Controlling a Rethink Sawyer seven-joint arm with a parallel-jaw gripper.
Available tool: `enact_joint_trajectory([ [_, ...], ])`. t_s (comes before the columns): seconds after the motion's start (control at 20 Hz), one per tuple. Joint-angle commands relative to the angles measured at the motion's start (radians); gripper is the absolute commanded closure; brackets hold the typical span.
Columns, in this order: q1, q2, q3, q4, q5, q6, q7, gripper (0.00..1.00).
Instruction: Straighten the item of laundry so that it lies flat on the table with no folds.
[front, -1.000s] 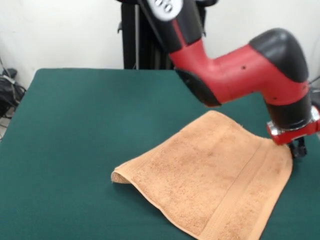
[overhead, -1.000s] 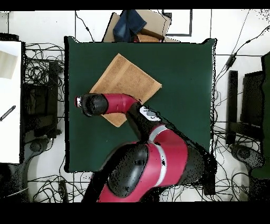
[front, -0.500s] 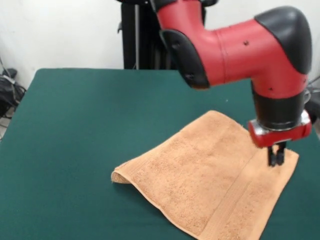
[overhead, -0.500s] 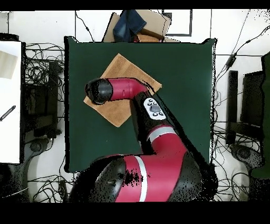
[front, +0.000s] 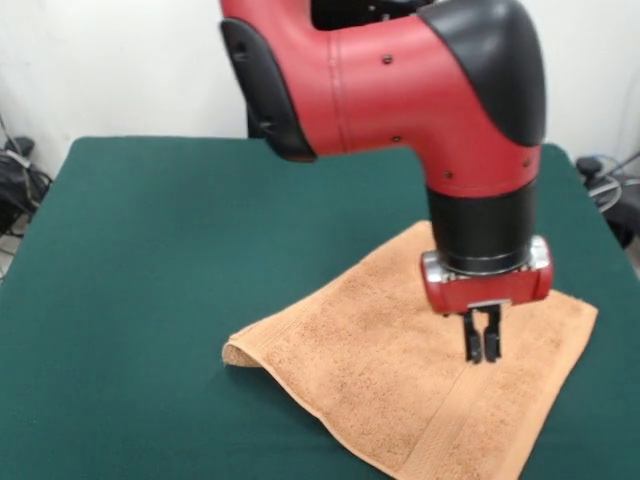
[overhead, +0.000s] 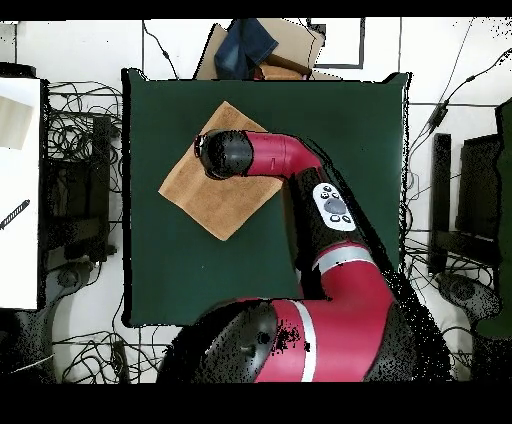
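- Because the towel (front: 420, 370) lies spread on the table (front: 180, 250), the gripper (front: 483, 344) hangs over its middle, jaws nearly closed, empty.
- Far from the jaws, one corner apparently curls, possibly the reason to reposition.

A plain white wall (front: 120, 60) is standing behind my pedestal. Around me, tangled black cables (overhead: 85, 130) are sprawling over the pale floor (overhead: 30, 330). A brown cardboard box (overhead: 290, 45) with dark blue cloth (overhead: 245, 45) is sitting beyond one edge, and a white-topped bench (overhead: 20, 190) is lying alongside.
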Motion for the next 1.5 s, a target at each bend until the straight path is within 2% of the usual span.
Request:
enact_joint_trajectory([
  [0.05, -0.008, 0.036, -0.031, 0.025, 0.011, -0.063, 0.148, 1.00],
  [0.3, -0.020, 0.058, -0.025, 0.046, 0.002, -0.138, 0.153, 1.00],
  [0.65, -0.054, 0.090, 0.012, 0.052, 0.009, -0.178, 0.118, 1.00],
  [1.3, -0.092, 0.126, 0.043, 0.029, -0.001, -0.174, 0.068, 1.00],
  [1.5, -0.073, 0.125, 0.020, 0.013, -0.007, -0.166, 0.077, 1.00],
])
